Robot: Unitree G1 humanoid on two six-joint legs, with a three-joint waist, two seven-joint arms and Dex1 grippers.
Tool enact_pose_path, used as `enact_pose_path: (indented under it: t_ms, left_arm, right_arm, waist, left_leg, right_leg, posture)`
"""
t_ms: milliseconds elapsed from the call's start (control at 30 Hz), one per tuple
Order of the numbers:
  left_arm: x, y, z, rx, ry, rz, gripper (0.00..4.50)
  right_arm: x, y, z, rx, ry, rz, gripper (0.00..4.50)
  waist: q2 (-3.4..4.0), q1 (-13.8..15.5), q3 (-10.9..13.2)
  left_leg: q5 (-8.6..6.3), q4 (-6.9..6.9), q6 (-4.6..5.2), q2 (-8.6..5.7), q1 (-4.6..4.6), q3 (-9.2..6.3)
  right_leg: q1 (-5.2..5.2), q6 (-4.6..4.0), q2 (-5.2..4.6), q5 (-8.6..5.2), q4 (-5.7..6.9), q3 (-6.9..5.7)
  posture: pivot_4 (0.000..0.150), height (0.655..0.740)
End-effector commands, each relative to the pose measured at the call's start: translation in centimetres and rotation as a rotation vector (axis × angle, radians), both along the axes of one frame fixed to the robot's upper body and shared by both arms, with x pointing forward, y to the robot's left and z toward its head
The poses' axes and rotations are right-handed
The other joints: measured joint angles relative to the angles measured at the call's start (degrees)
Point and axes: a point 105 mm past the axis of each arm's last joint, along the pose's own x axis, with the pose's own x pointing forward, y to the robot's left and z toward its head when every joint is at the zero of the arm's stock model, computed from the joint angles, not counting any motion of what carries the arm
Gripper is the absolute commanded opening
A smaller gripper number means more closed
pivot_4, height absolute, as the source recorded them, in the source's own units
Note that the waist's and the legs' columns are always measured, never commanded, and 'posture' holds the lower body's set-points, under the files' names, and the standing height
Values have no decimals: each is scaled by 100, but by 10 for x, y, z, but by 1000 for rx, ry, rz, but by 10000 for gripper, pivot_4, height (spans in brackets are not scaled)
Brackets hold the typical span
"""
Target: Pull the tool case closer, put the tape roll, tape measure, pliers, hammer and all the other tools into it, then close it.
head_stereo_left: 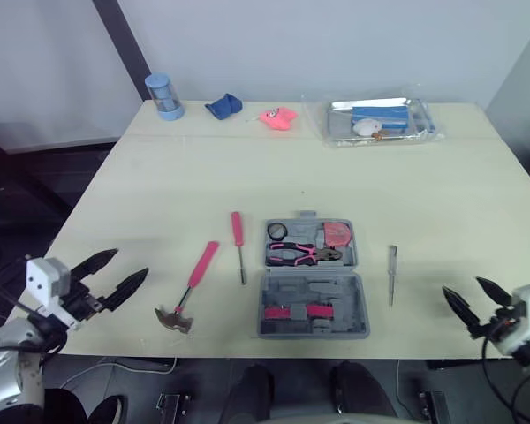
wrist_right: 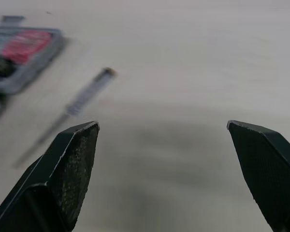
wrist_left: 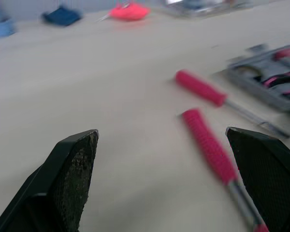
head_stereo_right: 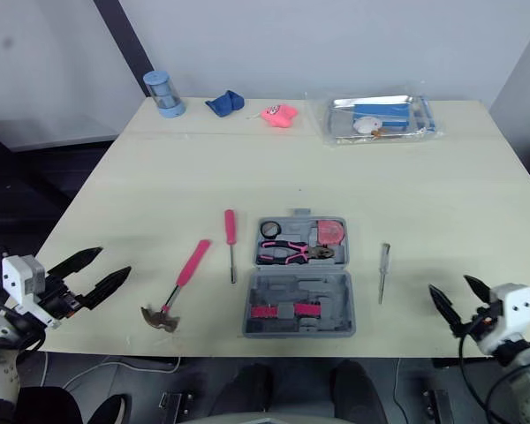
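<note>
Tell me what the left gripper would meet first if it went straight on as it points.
Probably the pink-handled claw hammer, near the far end of its handle; the red-handled screwdriver lies just beyond. The open left gripper aims that way, though depth is hard to judge.

Head stereo pair is looking down over the pale beige table (head_stereo_left: 159, 177). Wrist cams are skimming low, both catching the grey plastic tool case (wrist_left: 273, 79).

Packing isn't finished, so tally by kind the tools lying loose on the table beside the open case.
Hammer: 1
Screwdrivers: 2, a pink screwdriver and a slim screwdriver
Total: 3
</note>
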Motion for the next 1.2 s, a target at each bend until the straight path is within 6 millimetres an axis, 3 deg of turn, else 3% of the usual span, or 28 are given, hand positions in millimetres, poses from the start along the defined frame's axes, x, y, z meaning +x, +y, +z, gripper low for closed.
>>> enact_pose_path:
  t_ms: [33, 133, 267, 467, 667, 900, 1000, 1100, 1133, 1200]
  left_arm:
    - [2, -33, 15, 35, -33, -199, 45000]
    - [4, -64, 27, 76, -50, -389, 45000]
    - [2, -96, 37, 132, -49, -587, 45000]
    - [-10, -127, 51, 163, -45, -817, 45000]
    - [-20, -143, 62, 185, -37, -951, 45000]
    - [-25, -145, 64, 208, -38, -977, 45000]
    - [-27, -145, 64, 212, -42, -981, 45000]
    - [-28, -144, 64, 215, -46, -981, 45000]
    - [-28, -144, 64, 211, -50, -980, 45000]
    - [-28, -143, 64, 206, -52, -978, 45000]
  right_arm:
    - [11, 26, 10, -24, -18, -2, 44708]
    - [22, 46, 7, -13, 7, -39, 44708]
    - [32, 57, -4, -12, 40, -122, 44708]
    - [36, 70, -13, -20, 71, -141, 44708]
    - [38, 86, -20, -18, 95, -120, 44708]
    - [44, 86, -31, -17, 139, -158, 44708]
    - [46, 85, -35, -13, 152, -182, 37346]
    - [48, 85, -34, -14, 148, -182, 20333]
    - [49, 85, -34, -20, 146, -179, 18183]
    - [50, 84, -34, -26, 145, -179, 7454]
  waist:
    - [-1, 3, 0]
    - [-1, 6, 0]
    - [3, 8, 2]
    - [4, -6, 3]
    - [6, -8, 4]
    - [6, -5, 4]
    - [6, -15, 4]
    - [6, -11, 4]
    - [6, -11, 3]
    - [6, -15, 4]
  left_leg:
    - [0, -1, 0, 0, -1, -2]
    - [0, 0, 0, 0, 0, -3]
    - [0, 0, -1, 0, -2, -3]
    - [0, -4, 0, 0, -5, -4]
    - [0, -4, 0, 1, -3, -3]
    - [0, -4, 0, 1, -4, -4]
    - [0, -4, 0, 1, -3, -4]
    - [0, -4, 0, 1, -3, -5]
    - [0, -4, 0, 1, -3, -5]
    - [0, -4, 0, 1, -3, -3]
  right_leg:
    - [0, 0, 1, 0, 0, -2]
    - [-1, 0, 1, 0, 2, -3]
    - [-2, -1, 1, 0, 1, -3]
    - [-6, -1, 2, 0, 0, -4]
    - [-6, -1, 3, 0, 2, -3]
    - [-6, -1, 3, 0, 1, -4]
    - [-6, -1, 4, 0, 1, -4]
    - [-6, -1, 4, 0, 2, -4]
    - [-6, -1, 4, 0, 2, -4]
    - [-6, -1, 4, 0, 2, -3]
  posture:
    - [1500, 7400]
    - [1500, 7400]
    - [1500, 7400]
    - [1500, 7400]
    - [1500, 7400]
    - [1500, 7400]
    - [1500, 7400]
    - [1500, 7400]
    - [1500, 7400]
    - [1500, 7400]
